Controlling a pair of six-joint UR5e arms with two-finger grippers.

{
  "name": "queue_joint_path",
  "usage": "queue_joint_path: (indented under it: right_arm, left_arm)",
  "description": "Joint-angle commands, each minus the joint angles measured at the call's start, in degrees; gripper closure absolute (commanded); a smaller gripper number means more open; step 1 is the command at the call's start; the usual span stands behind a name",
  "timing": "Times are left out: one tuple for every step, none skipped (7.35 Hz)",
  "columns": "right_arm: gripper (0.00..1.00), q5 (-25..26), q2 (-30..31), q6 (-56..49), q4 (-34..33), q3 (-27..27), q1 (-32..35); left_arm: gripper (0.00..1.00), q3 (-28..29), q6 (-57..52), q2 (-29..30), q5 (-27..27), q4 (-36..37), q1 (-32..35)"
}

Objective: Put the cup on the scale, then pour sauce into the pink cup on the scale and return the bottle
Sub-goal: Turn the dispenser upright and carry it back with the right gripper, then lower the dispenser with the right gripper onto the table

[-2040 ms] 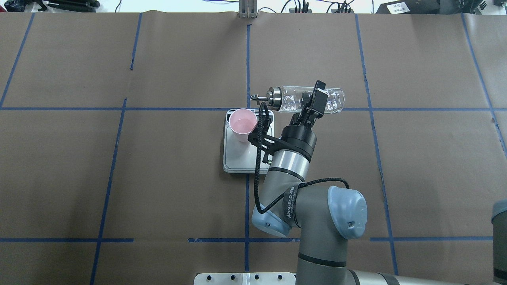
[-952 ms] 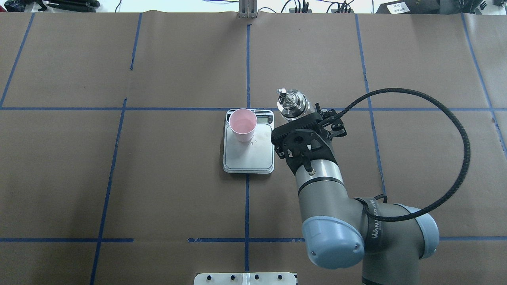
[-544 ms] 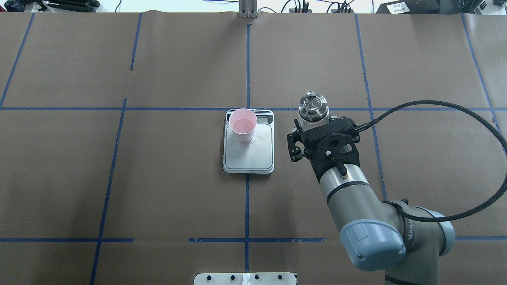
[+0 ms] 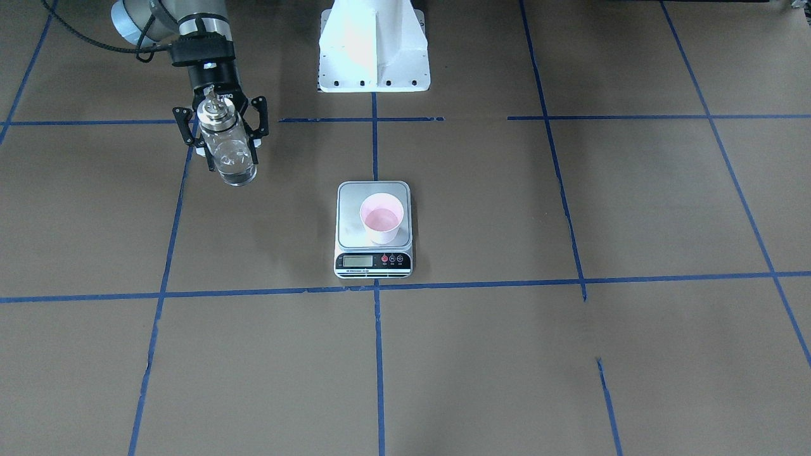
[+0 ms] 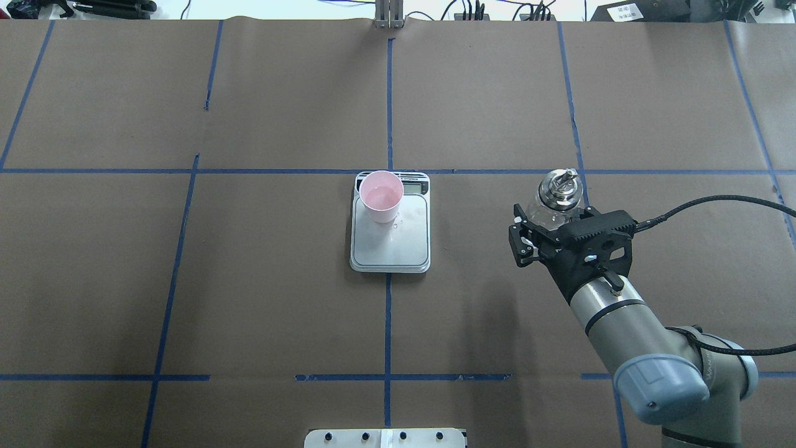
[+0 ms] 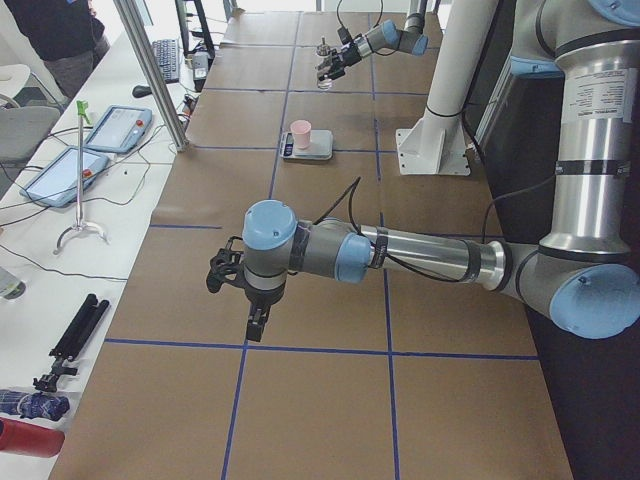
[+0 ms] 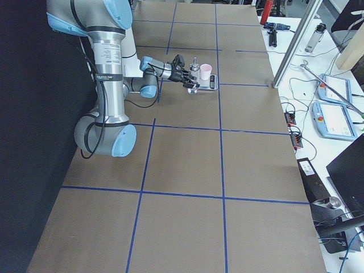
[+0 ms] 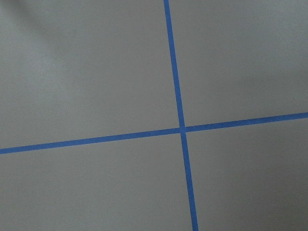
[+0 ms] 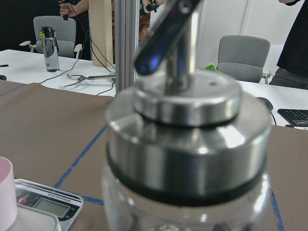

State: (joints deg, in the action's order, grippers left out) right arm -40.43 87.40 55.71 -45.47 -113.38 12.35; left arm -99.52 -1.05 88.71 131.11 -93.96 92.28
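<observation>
Bottle is clamped at mid-body between the two fingers of the right gripper, standing roughly upright with its silver pourer cap uppermost; its base hangs clear of the surface. Clear sauce shows through the lower glass. The right wrist view is filled by the blurred cap, with a corner of the scale at lower left. Gripper and bottle are well apart from the scale, off to the robot's right of it. The cup stands upright on the steel platform, toward the display end, its pink inside showing. Small drops lie on the platform just beside the cup. The left gripper hangs above the table far from the scale; its fingers are apart. Blue tape lines cross the brown paper.
</observation>
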Motion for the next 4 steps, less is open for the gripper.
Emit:
queue_joint_path:
  right_arm:
    - [1.00, -0.08, 2.76, 0.10, 13.86, 8.32, 0.65]
    - [1.00, -0.17, 4.87, 0.10, 18.96, 11.31, 1.00]
    - [1.00, -0.17, 5.41, 0.27, 21.62, 13.69, 1.53]
    - [1.00, -0.61, 5.41, 0.45, 21.65, 14.32, 2.32]
  left_arm:
    - [0.00, -1.03, 0.00, -0.03, -0.06, 0.10, 0.00]
    - [0.00, -1.12, 0.00, 0.06, -0.06, 0.10, 0.00]
    - [0.00, -1.12, 0.00, 0.06, -0.06, 0.01, 0.00]
    - [0.00, -1.55, 0.00, -0.03, -0.06, 0.09, 0.00]
